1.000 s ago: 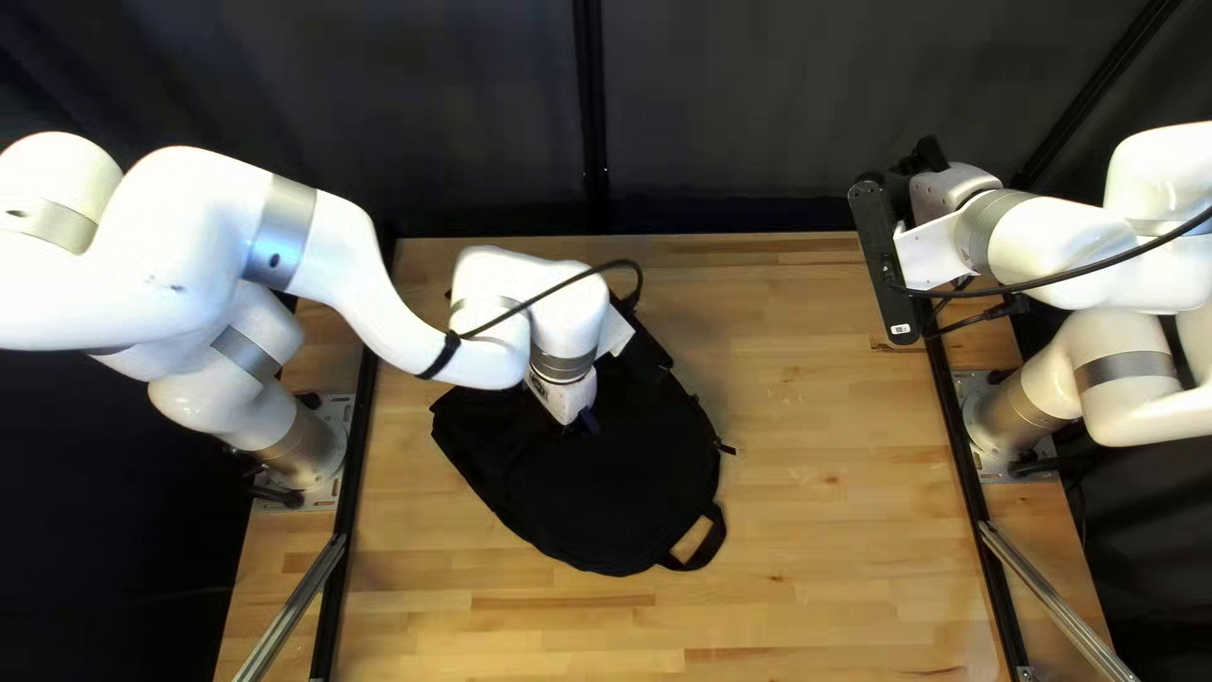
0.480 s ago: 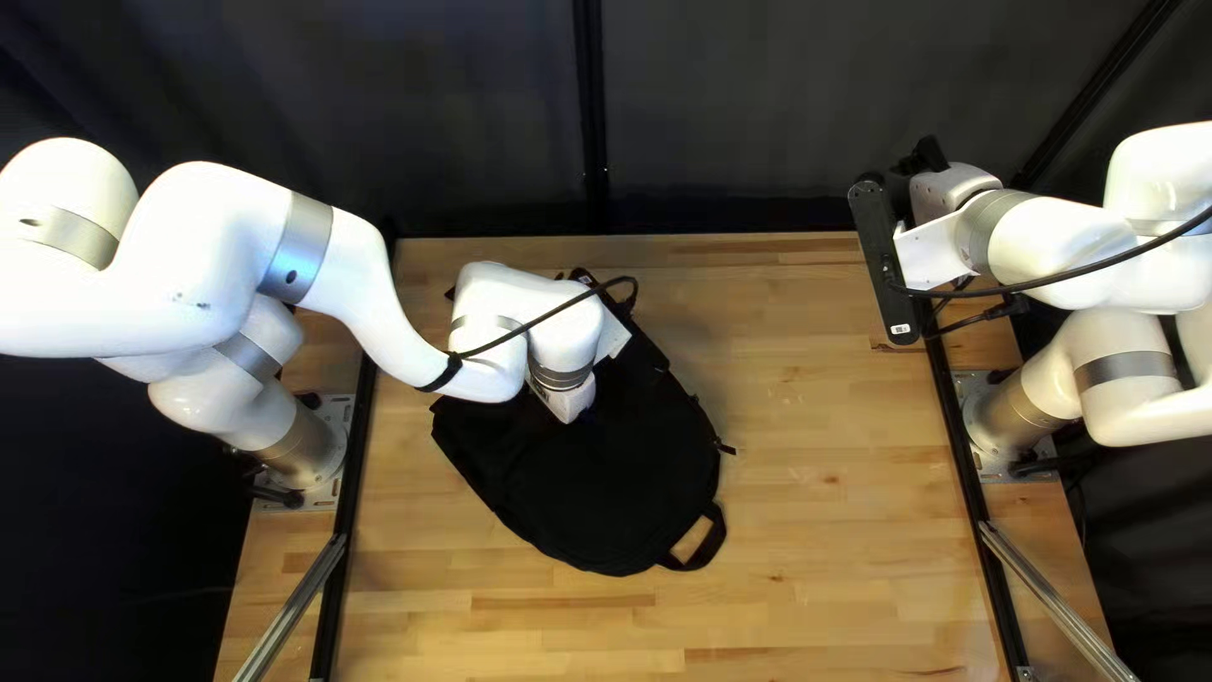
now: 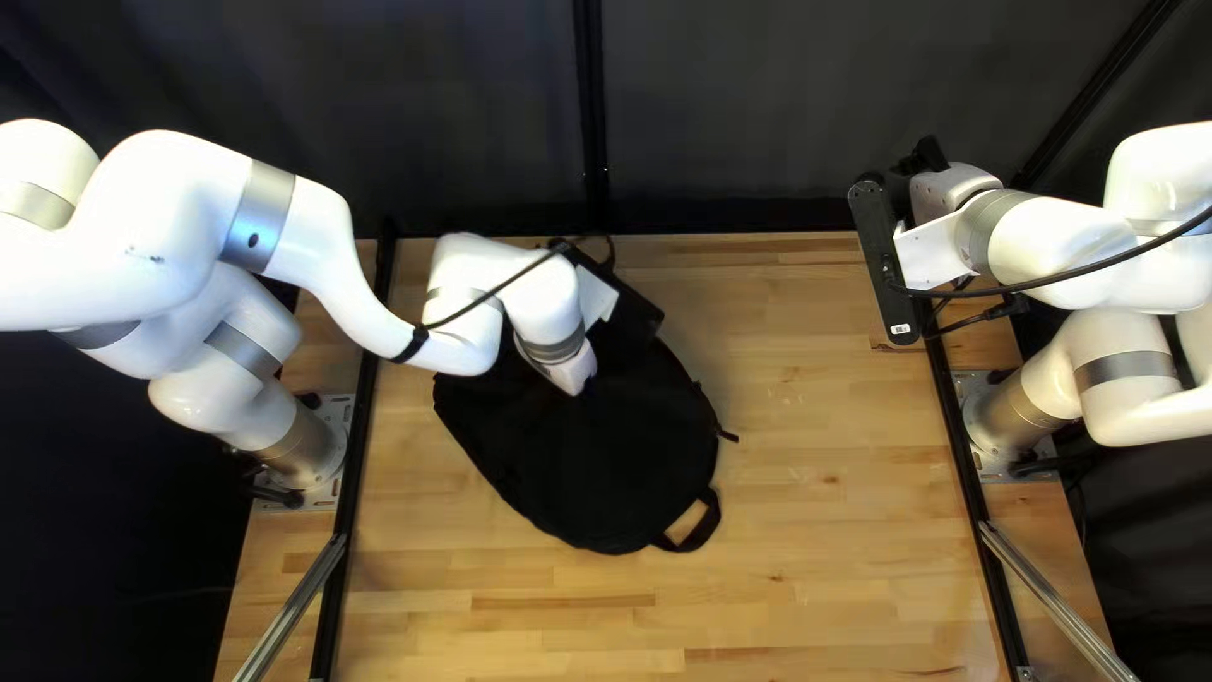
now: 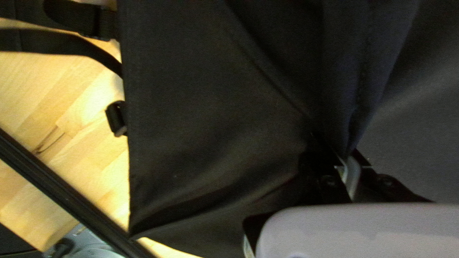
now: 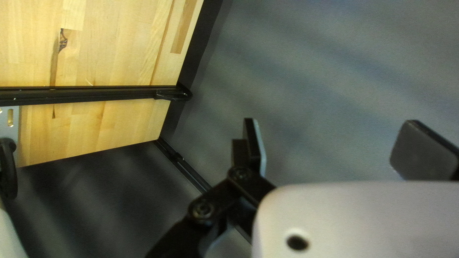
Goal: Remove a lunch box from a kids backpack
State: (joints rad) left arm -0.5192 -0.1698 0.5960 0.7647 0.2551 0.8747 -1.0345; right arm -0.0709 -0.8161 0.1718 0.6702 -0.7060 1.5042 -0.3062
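The left pincer (image 3: 568,361) is largely hidden in the top left view: its fingers are lost against the black backpack (image 3: 619,467), which lies on the pale wooden surface (image 3: 833,417) partly under the left arm (image 3: 297,227). The left wrist view shows more: the left pincer (image 4: 351,156) stands narrow, its 2 fingers pinching a gathered fold (image 4: 357,91) of the backpack, though the tips nearly melt into the dark cloth. The lunch box is out of sight, and the backpack's inside cannot be made out, so where the box lies cannot be told. The cloth looks matt and smooth, with soft creases running toward the pinch and a straight edge along 1 side. Beside that edge are a flat strap (image 4: 62,42), cut off by the frame, and a small black buckle (image 4: 116,118) (hard plastic, by its gleam). In the top left view the backpack's outline is rounded at its near end, with a strap loop (image 3: 705,526) curving out onto the planked wood. The right pincer (image 3: 926,157) is by the surface's far right corner, well apart from the backpack; in the right wrist view its 2 flat, blocky fingers stand wide, with only the blurred grey curtain (image 5: 311,71) beyond them.
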